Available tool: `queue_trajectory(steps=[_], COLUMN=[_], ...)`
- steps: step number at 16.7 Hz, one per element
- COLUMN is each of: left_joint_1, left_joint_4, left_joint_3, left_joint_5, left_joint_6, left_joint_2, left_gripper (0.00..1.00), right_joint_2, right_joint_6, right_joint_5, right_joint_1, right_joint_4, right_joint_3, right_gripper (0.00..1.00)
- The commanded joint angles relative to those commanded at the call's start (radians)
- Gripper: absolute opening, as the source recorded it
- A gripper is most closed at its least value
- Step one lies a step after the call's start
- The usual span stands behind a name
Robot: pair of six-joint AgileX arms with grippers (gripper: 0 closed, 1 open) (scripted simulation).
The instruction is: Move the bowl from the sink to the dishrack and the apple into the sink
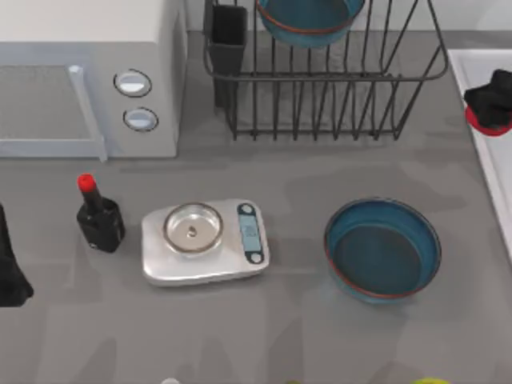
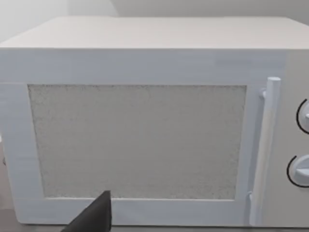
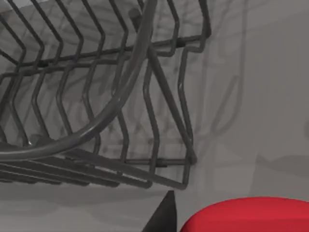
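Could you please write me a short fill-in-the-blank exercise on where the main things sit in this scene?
1. One blue bowl sits in the ____.
2. The right hand is over the sink with the red ____ under it.
3. The kitchen scale lies between the second blue bowl and the dark ____ with the red cap.
4. The left hand is at the table's left edge, facing the ____.

Missing words: dishrack; apple; bottle; microwave

Overhead camera and close right wrist camera share the dishrack [image 1: 320, 72].
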Motion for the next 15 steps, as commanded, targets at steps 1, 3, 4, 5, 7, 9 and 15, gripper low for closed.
queue_trajectory(steps=[1, 3, 4, 5, 7, 9, 15], left_joint_1=[0.000, 0.000, 0.000, 0.000, 0.000, 0.000, 0.000], left_joint_4=[0.000, 0.000, 0.000, 0.000, 0.000, 0.000, 0.000], left_joint_3=[0.000, 0.000, 0.000, 0.000, 0.000, 0.000, 0.000], left_joint_5=[0.000, 0.000, 0.000, 0.000, 0.000, 0.000, 0.000], left_joint_6=[0.000, 0.000, 0.000, 0.000, 0.000, 0.000, 0.000], left_joint_2=[0.000, 0.000, 0.000, 0.000, 0.000, 0.000, 0.000], left_gripper=[1.00, 1.00, 1.00, 1.00, 1.00, 1.00, 1.00], right_joint_2=[-0.017, -0.051, -0.068, -0.084, -0.114, -0.137, -0.175], right_joint_6=[-0.022, -0.065, -0.085, -0.105, -0.142, -0.173, -0.226], right_joint_5=[-0.020, -0.054, -0.068, -0.080, -0.099, -0.111, -0.128], right_joint_1=[-0.045, -0.136, -0.181, -0.225, -0.310, -0.385, -0.509], right_joint_4=[0.084, 0.238, 0.309, 0.375, 0.491, 0.582, 0.721], right_joint_3=[-0.037, -0.103, -0.132, -0.158, -0.203, -0.237, -0.286], right_gripper=[0.00, 0.00, 0.00, 0.00, 0.00, 0.00, 0.00])
